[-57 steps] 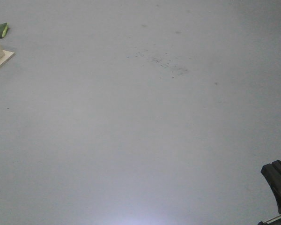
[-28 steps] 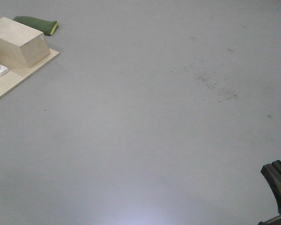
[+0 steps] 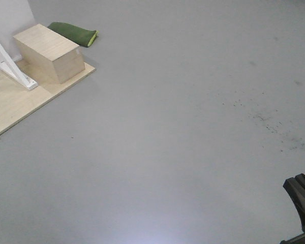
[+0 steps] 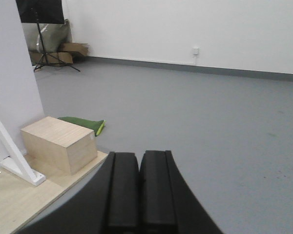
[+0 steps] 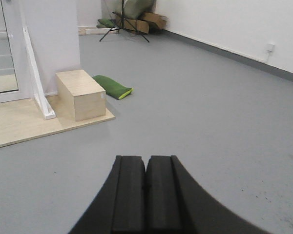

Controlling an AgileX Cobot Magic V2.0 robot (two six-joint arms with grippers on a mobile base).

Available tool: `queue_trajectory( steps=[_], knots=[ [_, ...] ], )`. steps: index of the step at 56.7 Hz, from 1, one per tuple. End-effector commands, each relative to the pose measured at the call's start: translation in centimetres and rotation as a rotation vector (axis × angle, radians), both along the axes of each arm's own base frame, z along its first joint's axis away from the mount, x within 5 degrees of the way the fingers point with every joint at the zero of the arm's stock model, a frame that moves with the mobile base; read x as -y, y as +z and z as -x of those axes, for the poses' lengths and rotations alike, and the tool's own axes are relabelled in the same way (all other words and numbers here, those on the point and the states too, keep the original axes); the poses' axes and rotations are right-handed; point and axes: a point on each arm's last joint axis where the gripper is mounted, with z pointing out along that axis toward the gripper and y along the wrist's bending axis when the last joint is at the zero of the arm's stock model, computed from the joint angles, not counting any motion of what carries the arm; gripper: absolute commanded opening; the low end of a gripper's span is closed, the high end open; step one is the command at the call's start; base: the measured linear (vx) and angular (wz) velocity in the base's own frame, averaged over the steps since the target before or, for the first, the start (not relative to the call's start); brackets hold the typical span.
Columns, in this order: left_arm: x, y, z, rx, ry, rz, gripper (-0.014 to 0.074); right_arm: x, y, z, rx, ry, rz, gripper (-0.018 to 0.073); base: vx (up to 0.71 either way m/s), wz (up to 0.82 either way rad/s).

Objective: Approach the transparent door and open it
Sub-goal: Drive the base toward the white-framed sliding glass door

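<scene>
In the front view, the grey floor (image 3: pixel 183 152) is filling almost the whole picture. At the upper left a wooden box (image 3: pixel 50 52) is standing on a low wooden platform (image 3: pixel 20 104), just beside a slanted white brace (image 3: pixel 12 68). A green cushion (image 3: pixel 73 33) is lying on the floor behind the box. Small dark specks (image 3: pixel 274 127) are spreading over the floor at the right.

In the left wrist view, my left gripper (image 4: pixel 138 161) is pointing over the floor with its two black fingers pressed together and nothing between them. The box, the brace and the cushion are sitting to the left of it, next to a white partition (image 4: pixel 14 87). Far behind, a tripod (image 4: pixel 41 44) is standing near some cardboard boxes (image 4: pixel 71 48).

In the right wrist view, my right gripper (image 5: pixel 146 163) is also closed and is holding nothing. At the far left edge, behind the platform and well apart from both grippers, a white-framed glass panel with thin horizontal bars is showing. I believe it is the transparent door (image 5: pixel 1 66), but the edge is cutting it and I cannot make out a handle.
</scene>
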Motion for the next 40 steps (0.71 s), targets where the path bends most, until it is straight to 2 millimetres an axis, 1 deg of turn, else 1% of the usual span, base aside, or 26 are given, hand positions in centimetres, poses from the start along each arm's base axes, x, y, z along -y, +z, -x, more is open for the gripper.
queue_trajectory(
  steps=[1, 17, 40],
  knots=[
    [-0.08, 1.74, 0.24, 0.12, 0.007, 0.015, 0.0003, 0.08, 0.68, -0.02, 0.089, -0.011, -0.02, -0.0006, 0.51, 0.35],
    [-0.08, 1.74, 0.24, 0.12, 0.007, 0.015, 0.0003, 0.08, 0.68, -0.02, 0.089, -0.011, -0.02, -0.0006, 0.53, 0.45],
    [-0.08, 1.74, 0.24, 0.12, 0.007, 0.015, 0.0003, 0.08, 0.69, -0.02, 0.09, -0.01, -0.021, -0.0006, 0.55, 0.59]
  ],
)
